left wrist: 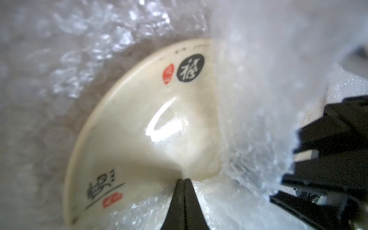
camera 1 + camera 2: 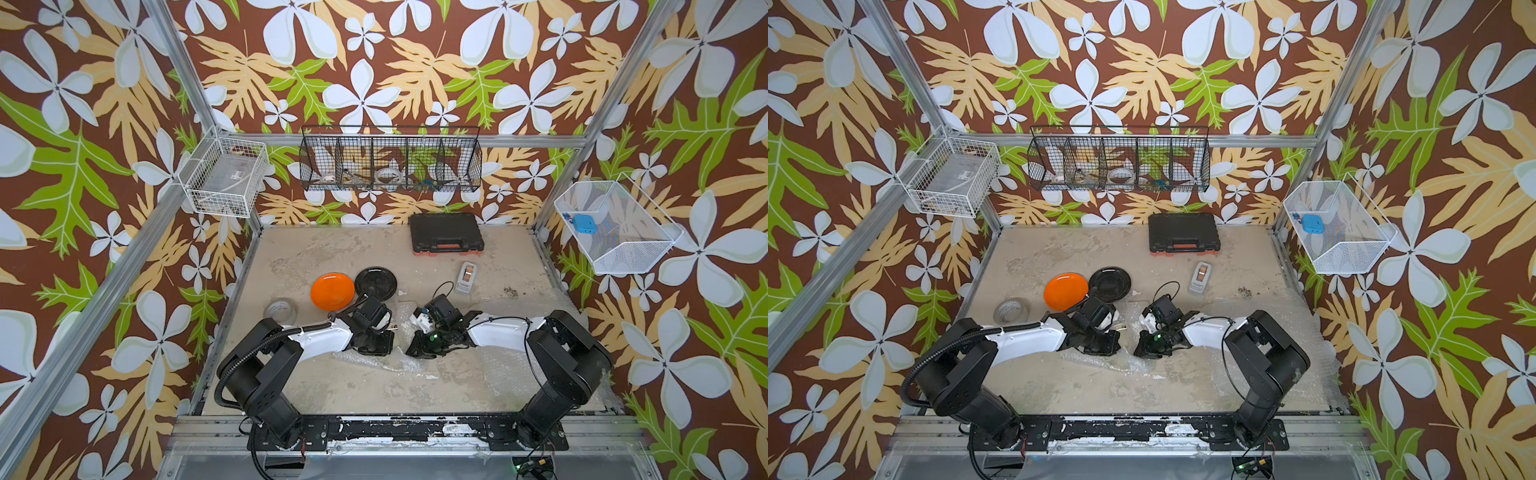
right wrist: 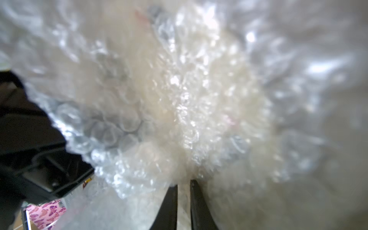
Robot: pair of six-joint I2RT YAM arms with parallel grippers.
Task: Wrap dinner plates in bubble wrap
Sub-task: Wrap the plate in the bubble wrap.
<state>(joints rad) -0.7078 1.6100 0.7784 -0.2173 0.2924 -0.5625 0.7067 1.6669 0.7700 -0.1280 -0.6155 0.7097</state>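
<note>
A cream plate [image 1: 143, 127] with black brush marks and red seals lies on bubble wrap [image 1: 59, 79], and a fold of the wrap covers part of it. My left gripper [image 1: 184, 180] is shut, its tips at the plate's rim where the fold begins. My right gripper [image 3: 183, 183] has its jaws a narrow gap apart, tips against bunched bubble wrap [image 3: 179, 89] that the cream plate glows through. In both top views the two arms meet over crinkled wrap [image 2: 401, 322] [image 2: 1133, 320] and hide this plate. The orange plate [image 2: 332, 297] and black plate [image 2: 376, 282] lie bare behind the left arm.
A roll of clear tape [image 2: 280, 311] sits left of the orange plate. A black case [image 2: 445, 232] stands at the back and a small grey device [image 2: 466, 277] in front of it. More wrap spreads under the right arm [image 2: 519, 365]. Wire baskets hang on the walls.
</note>
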